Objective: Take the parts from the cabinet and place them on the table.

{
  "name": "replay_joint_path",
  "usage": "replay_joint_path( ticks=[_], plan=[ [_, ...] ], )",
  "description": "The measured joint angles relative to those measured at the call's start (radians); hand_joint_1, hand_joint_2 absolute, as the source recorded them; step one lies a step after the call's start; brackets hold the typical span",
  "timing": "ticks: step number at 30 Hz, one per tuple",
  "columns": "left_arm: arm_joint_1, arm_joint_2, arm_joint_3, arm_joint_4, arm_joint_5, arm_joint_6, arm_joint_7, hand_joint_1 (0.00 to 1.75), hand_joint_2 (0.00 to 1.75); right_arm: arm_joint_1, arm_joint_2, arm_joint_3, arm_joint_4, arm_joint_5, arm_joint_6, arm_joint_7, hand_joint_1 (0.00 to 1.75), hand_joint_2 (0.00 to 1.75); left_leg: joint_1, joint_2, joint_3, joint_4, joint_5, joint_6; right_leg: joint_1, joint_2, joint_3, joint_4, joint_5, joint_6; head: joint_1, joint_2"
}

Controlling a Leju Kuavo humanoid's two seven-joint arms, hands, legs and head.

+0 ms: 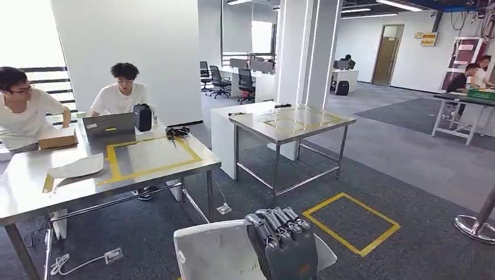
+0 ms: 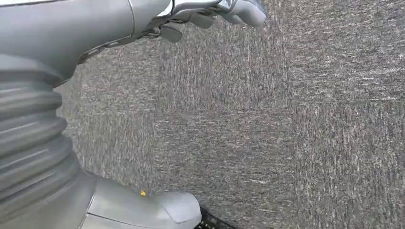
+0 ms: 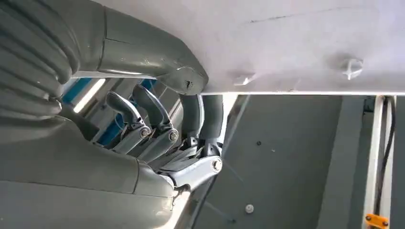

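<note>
Right hand: the right hand grips a flat white part low in the head view, its dark fingers wrapped over the far edge. The right wrist view shows the thumb on one face of the panel and the fingers curling round to the other, so the hand is clamped on the part.
Why held so: likely for carrying; pinching the edge keeps the broad sheet roughly level ahead of the body.
Part, looks: white, thin and stiff, with rounded corners; its underside carries two small white fastener heads.
Part, place: in the right hand, above the grey carpet, well apart from both counters.
Left hand: the left hand hangs over the carpet, fingers loosely apart, holding nothing.
Near counter: the steel counter has a yellow taped rectangle, probably the drop zone; a laptop stands beside it, with two people seated behind.
Far counter: a second steel counter stands further off, also taped.
</note>
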Motion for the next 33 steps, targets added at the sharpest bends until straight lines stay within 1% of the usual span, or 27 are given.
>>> replay_joint_path(
  ticks=[1,2,3,4,5,7,8,9,11,15,18,19,20,21,22,24,25,26,27,28,29,30,31,32,33],
  plan=[
    [0.0,-0.001,0.0,0.0,0.0,0.0,-0.001,0.0,1.75,-0.001,0.0,-0.001,0.0,0.0,0.0,0.0,1.57,1.75,0.0,-0.003,0.0,0.001,0.001,-0.003,0.0,0.005,0.038,-0.079,0.019,-0.006,0.0,0.0],
    [-0.001,-0.001,0.0,0.0,0.0,0.0,-0.002,0.0,1.75,-0.001,0.001,-0.001,0.0,0.0,0.0,0.0,1.57,1.75,-0.006,-0.007,-0.004,0.003,0.001,-0.013,0.007,0.006,0.04,-0.093,0.01,-0.008,-0.002,0.0],
    [0.001,-0.001,0.0,0.0,0.0,0.0,-0.003,0.0,1.75,-0.001,0.003,-0.002,0.0,0.001,-0.001,0.001,1.57,1.75,-0.005,-0.008,-0.006,0.001,0.003,-0.019,0.007,0.005,0.036,-0.094,0.013,-0.011,-0.001,0.0],
    [0.001,0.0,0.0,0.0,0.0,0.0,-0.003,0.0,1.75,0.0,0.004,-0.003,0.0,0.002,-0.002,0.003,1.57,1.75,-0.008,-0.006,-0.007,0.003,-0.008,-0.008,0.003,0.005,0.036,-0.098,0.017,-0.004,-0.003,0.0],
    [0.002,0.0,0.0,0.0,0.0,0.0,-0.003,0.0,1.75,0.001,0.005,-0.004,0.0,0.005,-0.001,0.003,1.57,1.75,-0.007,-0.005,-0.007,0.001,-0.004,0.003,0.005,0.006,0.036,-0.098,0.017,-0.008,-0.003,0.0],
    [0.001,0.0,0.0,0.0,-0.002,0.0,-0.003,0.0,1.75,0.001,0.009,-0.009,-0.001,0.007,-0.002,0.003,1.57,1.75,-0.006,-0.005,-0.004,-0.006,0.002,-0.012,0.007,0.006,0.037,-0.098,0.018,-0.013,-0.005,0.0],
    [0.0,0.0,0.0,0.0,-0.002,0.0,-0.005,0.0,1.75,0.002,0.01,-0.012,-0.001,0.007,-0.002,0.003,1.57,1.75,-0.006,-0.005,0.001,-0.01,0.005,-0.015,0.007,0.006,0.036,-0.098,0.018,-0.015,-0.006,0.0],
    [0.001,0.0,0.0,0.0,-0.003,0.0,-0.005,0.0,1.75,0.004,0.01,-0.016,-0.001,0.008,-0.002,0.003,1.57,1.75,-0.006,-0.005,0.002,-0.013,0.009,-0.022,0.007,0.006,0.036,-0.098,0.019,-0.017,-0.006,0.0],
    [0.001,0.0,0.0,0.0,-0.005,0.0,-0.005,0.0,1.75,0.009,0.01,-0.021,-0.001,0.008,-0.002,0.003,1.57,1.75,-0.006,-0.005,0.002,-0.015,0.012,-0.026,0.007,0.006,0.035,-0.097,0.019,-0.019,-0.006,0.0],
    [0.001,0.001,0.0,0.0,-0.007,0.0,-0.005,0.0,1.75,0.016,0.01,-0.024,-0.001,0.01,-0.005,0.003,1.57,1.75,-0.007,-0.005,0.0,-0.01,0.007,-0.019,0.004,0.006,0.035,-0.097,0.02,-0.018,-0.008,0.0],
    [0.001,0.002,0.0,0.0,-0.008,-0.002,-0.005,0.0,1.75,0.021,0.01,-0.024,-0.002,0.01,-0.01,0.003,1.57,1.75,-0.01,-0.005,-0.003,-0.007,0.004,-0.014,0.002,0.006,0.035,-0.098,0.019,-0.015,-0.008,0.0],
    [0.001,0.002,0.0,0.0,-0.008,-0.002,-0.005,0.0,1.75,0.023,0.012,-0.024,-0.004,0.01,-0.012,0.003,1.57,1.75,-0.011,-0.005,-0.003,-0.009,0.003,-0.012,0.002,0.006,0.036,-0.102,0.018,-0.011,-0.008,0.0],
    [0.001,0.0,0.0,0.0,-0.008,-0.002,-0.005,0.0,1.75,0.023,0.013,-0.025,-0.008,0.01,-0.013,0.003,1.57,1.75,-0.004,-0.005,0.005,-0.024,0.009,-0.008,0.01,0.005,0.041,-0.107,0.017,-0.004,-0.008,0.0],
    [0.001,-0.001,0.0,0.0,-0.008,-0.002,-0.004,0.0,1.75,0.026,0.012,-0.026,-0.011,0.01,-0.014,0.003,1.57,1.75,0.002,-0.003,0.017,-0.038,0.017,-0.009,0.006,0.006,0.043,-0.092,0.01,-0.002,-0.008,0.0],
    [0.0,-0.001,0.0,0.0,-0.008,-0.002,-0.004,0.0,1.75,0.025,0.013,-0.027,-0.011,0.01,-0.016,0.003,1.57,1.75,0.006,-0.002,0.02,-0.042,0.018,-0.004,0.005,0.006,0.02,-0.048,-0.021,0.002,-0.004,0.0],
    [0.0,-0.001,0.0,0.0,-0.008,-0.002,-0.004,0.0,1.75,0.032,0.013,-0.027,-0.011,0.01,-0.014,0.003,1.57,1.75,0.008,-0.002,0.017,-0.041,0.018,-0.002,-0.001,0.006,-0.056,0.099,-0.094,0.013,-0.001,0.0],
    [0.001,-0.002,0.0,0.0,-0.008,-0.002,-0.003,0.0,1.75,0.037,0.013,-0.027,-0.011,0.011,-0.014,0.003,1.57,1.75,0.008,-0.002,0.016,-0.039,0.017,-0.003,-0.005,0.006,-0.095,0.171,-0.12,0.018,-0.002,0.0],
    [0.002,-0.002,0.0,0.0,-0.008,-0.002,-0.002,0.0,1.75,0.038,0.013,-0.027,-0.01,0.011,-0.014,0.003,1.57,1.75,0.009,-0.002,0.014,-0.036,0.015,-0.005,-0.008,0.006,-0.115,0.202,-0.118,0.021,-0.001,0.0],
    [0.002,-0.003,0.0,0.0,-0.008,-0.002,-0.001,0.0,1.75,0.038,0.013,-0.027,-0.01,0.011,-0.013,0.003,1.57,1.75,0.012,-0.003,0.013,-0.032,0.012,-0.009,-0.011,0.005,-0.104,0.174,-0.089,0.025,-0.001,0.0],
    [0.002,-0.003,0.0,0.0,-0.008,-0.003,-0.001,0.0,1.75,0.037,0.013,-0.027,-0.01,0.012,-0.013,0.003,1.57,1.75,0.015,-0.004,0.013,-0.028,0.009,-0.014,-0.014,0.005,-0.071,0.107,-0.047,0.028,-0.001,0.0],
    [0.001,-0.005,0.0,0.0,-0.008,-0.003,-0.001,0.0,1.75,0.035,0.013,-0.027,-0.01,0.012,-0.013,0.003,1.57,1.75,0.019,-0.006,0.013,-0.021,0.004,-0.02,-0.018,0.005,-0.023,0.014,-0.003,0.031,-0.001,0.0],
    [0.001,-0.005,0.0,0.0,-0.008,-0.005,-0.001,0.0,1.75,0.033,0.013,-0.028,-0.01,0.013,-0.013,0.003,1.57,1.75,0.021,-0.007,0.012,-0.011,-0.001,-0.028,-0.024,0.006,0.026,-0.078,0.027,0.035,0.001,0.0],
    [0.001,0.0,0.0,-0.001,-0.009,-0.007,-0.001,0.0,1.75,0.032,0.013,-0.028,-0.008,0.013,-0.012,0.003,1.57,1.75,0.016,-0.009,0.01,-0.006,-0.008,-0.039,-0.015,0.01,0.023,-0.08,0.011,0.029,0.0,0.0],
    [0.001,-0.002,0.0,0.0,-0.014,-0.008,0.0,0.0,1.75,0.032,0.014,-0.029,-0.009,0.015,-0.012,0.003,1.57,1.75,0.013,-0.01,0.009,-0.003,-0.013,-0.048,-0.016,0.012,0.024,-0.083,0.014,0.01,-0.001,0.0],
    [0.001,-0.003,0.0,0.0,-0.018,-0.009,0.001,0.0,1.75,0.032,0.014,-0.03,-0.009,0.014,-0.011,0.003,1.57,1.75,0.015,-0.01,0.007,-0.007,-0.013,-0.051,-0.013,0.011,0.023,-0.083,0.011,0.001,-0.003,0.0]
  ],
)
